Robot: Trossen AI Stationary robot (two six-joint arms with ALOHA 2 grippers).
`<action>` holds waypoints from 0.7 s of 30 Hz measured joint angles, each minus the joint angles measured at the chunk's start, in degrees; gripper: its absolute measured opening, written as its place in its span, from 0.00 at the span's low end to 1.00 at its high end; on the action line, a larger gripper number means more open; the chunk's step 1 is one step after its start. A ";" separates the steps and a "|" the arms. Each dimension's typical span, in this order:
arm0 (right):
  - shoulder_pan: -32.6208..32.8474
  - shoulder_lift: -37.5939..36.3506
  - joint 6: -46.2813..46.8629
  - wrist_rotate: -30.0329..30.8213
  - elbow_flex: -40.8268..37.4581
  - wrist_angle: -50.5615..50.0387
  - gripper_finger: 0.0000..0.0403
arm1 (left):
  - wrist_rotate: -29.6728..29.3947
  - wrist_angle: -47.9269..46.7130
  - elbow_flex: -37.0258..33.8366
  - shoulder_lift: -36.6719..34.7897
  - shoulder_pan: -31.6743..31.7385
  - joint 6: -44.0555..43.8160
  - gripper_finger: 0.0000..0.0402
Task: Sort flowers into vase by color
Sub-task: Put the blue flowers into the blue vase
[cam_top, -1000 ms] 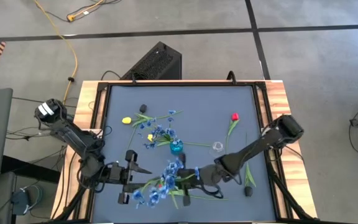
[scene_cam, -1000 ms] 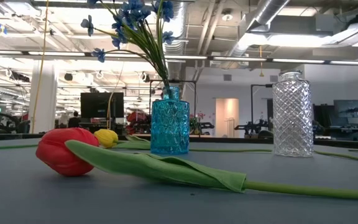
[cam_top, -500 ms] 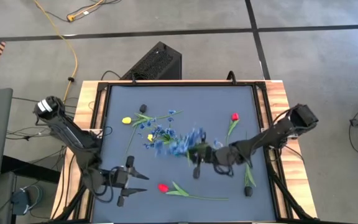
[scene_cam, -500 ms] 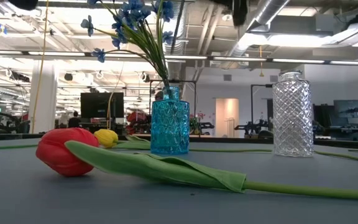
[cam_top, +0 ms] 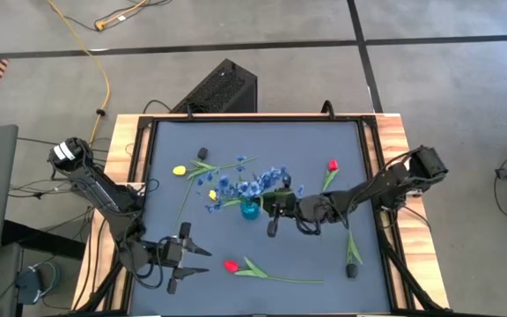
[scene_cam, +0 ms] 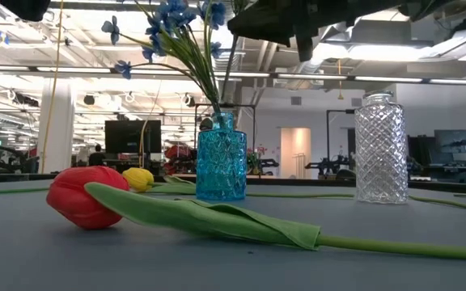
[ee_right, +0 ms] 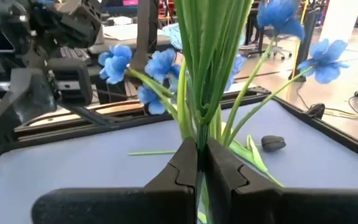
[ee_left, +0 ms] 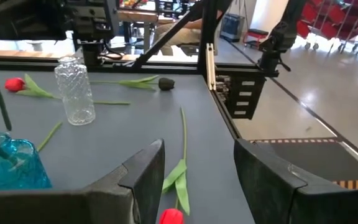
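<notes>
Blue sprays (cam_top: 252,185) stand above table centre, red tulips (cam_top: 231,265) lying at 6 and 2, yellow (cam_top: 180,171) at 10.

A vase (cam_top: 250,210) stands near the middle of the worktop (cam_top: 262,145), with a spray of blossoms (scene_cam: 164,20) in it. A second vase (scene_cam: 380,147) stands just to its right in the high view. The right end effector (cam_top: 273,211) is held above the first vase, with a bunch of stems (ee_right: 207,68) clamped in it. The left end effector (cam_top: 186,259) is at the near left corner. One tulip (cam_top: 231,265) lies on the worktop just to its right, another tulip (cam_top: 333,165) lies toward the far right, and a third tulip (cam_top: 180,171) lies at the far left.
</notes>
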 joint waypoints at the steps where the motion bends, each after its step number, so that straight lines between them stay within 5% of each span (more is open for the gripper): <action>1: -0.21 0.23 -0.07 0.08 0.06 0.07 0.10 | -0.01 0.06 0.00 0.00 0.02 -0.06 0.45; 21: -1.33 3.07 0.00 -0.52 0.00 2.23 0.10 | 0.00 -0.52 0.00 0.00 0.02 -0.77 0.45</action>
